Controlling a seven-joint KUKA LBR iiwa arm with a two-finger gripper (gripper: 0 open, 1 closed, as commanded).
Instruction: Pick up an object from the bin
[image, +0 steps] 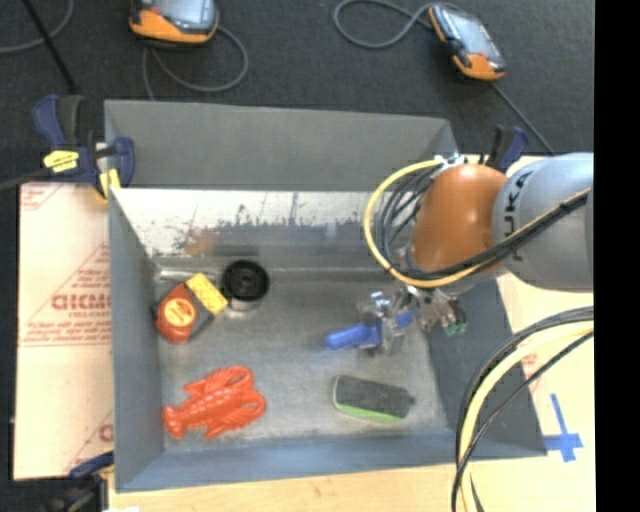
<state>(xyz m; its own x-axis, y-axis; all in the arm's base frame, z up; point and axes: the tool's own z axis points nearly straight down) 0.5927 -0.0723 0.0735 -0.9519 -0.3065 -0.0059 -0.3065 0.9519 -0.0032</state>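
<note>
My gripper hangs under the orange cover at the right side of the bin, low over the floor. A small blue plastic object lies right at its fingertips, sticking out to the left; whether the fingers are round it I cannot tell. Just below lies a dark oblong sponge with a green edge, apart from the gripper.
A red toy lobster lies at the front left. At the back left sit an orange and yellow tape measure and a black round cap. The arm and its cables cover the bin's right wall.
</note>
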